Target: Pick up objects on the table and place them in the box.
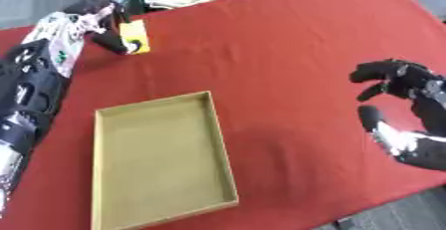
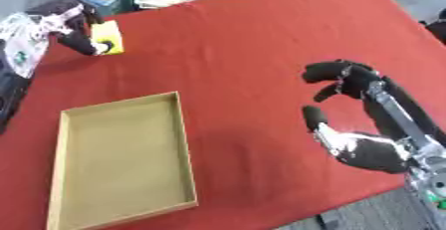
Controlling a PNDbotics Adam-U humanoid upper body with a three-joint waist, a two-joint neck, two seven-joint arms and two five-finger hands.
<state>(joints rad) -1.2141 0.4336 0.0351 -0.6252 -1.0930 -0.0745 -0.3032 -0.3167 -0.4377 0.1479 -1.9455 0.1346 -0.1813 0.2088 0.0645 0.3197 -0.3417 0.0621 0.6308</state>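
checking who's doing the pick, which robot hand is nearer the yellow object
Left. The left robot hand is touching the yellow object at the table's far left; the right robot hand hangs over bare red cloth, far across the table.

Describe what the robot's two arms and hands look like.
The right hand has black fingers with rounded tips and a black palm with silver-white metal patches. The left hand is black-fingered too; its forearm is a black frame with pale panels and small green marks.

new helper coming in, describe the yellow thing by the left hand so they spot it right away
Start at the red table and go to its far left corner, beyond the shallow tan box. There the left hand has its fingers on a small yellow block, the only yellow thing on the cloth.
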